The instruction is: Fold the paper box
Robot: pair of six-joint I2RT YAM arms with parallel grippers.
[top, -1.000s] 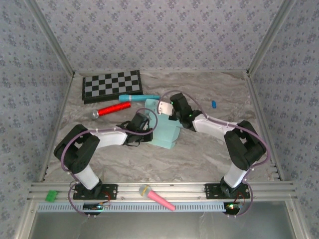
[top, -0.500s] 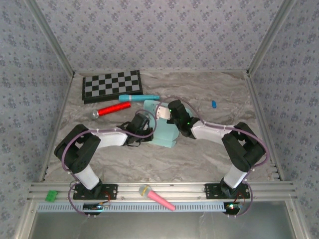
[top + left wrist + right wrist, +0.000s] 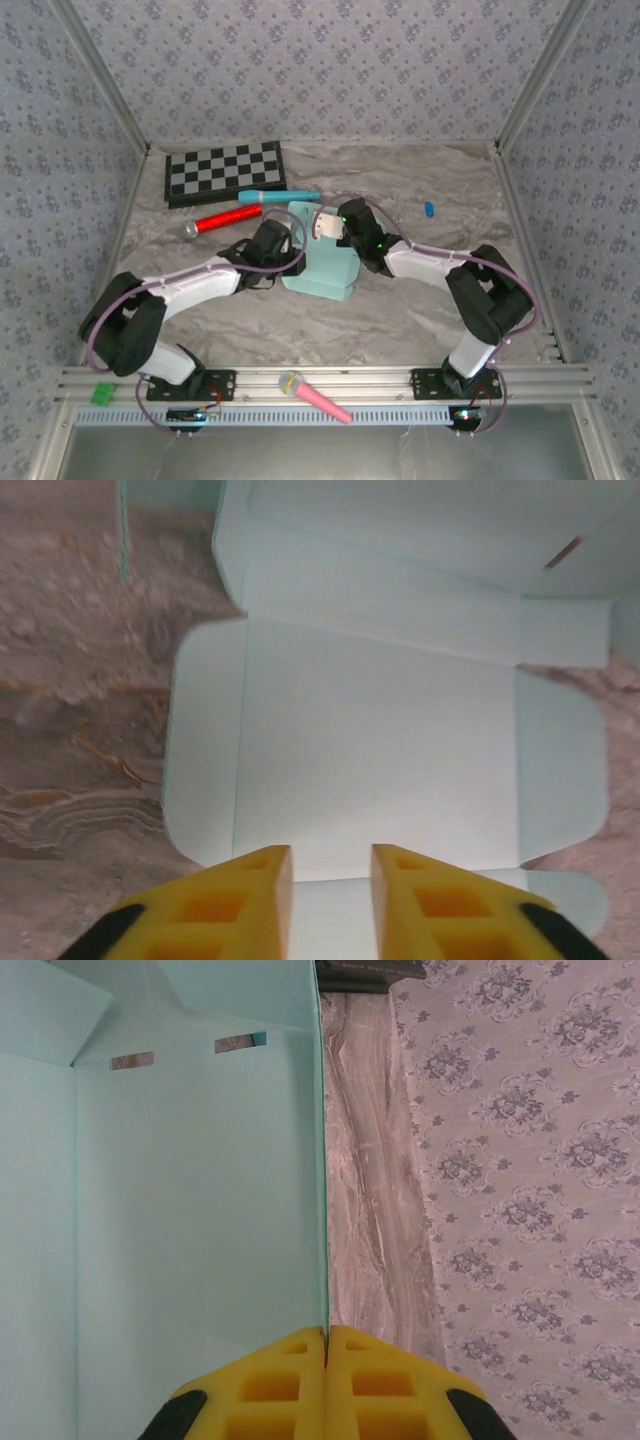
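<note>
Right now my right jaws are clenched on the paper box. The two yellow pads meet w/ no gap, and the thin edge of an upright wall panel runs straight into the seam btwn them. I reckon I'm pinching that edge to hold the wall standing, so it can't flop while the other side gets worked. Two small slots sit at the far end of that panel, ahead of the right jaws; prob. where tabs lock in.

My left jaws are released: pads parted, a strip of aqua card showing thru the gap, nothing pinched as far as I can see. Just ahead of them the base panel lies flat on the counter, w/ a rounded flap to each side and a wall folded up beyond it. They are low and aim down at the sheet. My guess is they're lifting away from the card now.

In the top view the box sits btwn my two jaws, part-formed: some walls up, not closed. A marker pen and a red stick lie just beyond the left jaws, and the checkerboard is further back. The marker is close to the box's far flap; can't tell if it's touching. Task approx. midway, IMO. The risk is creasing the thin card if the right tugs.
</note>
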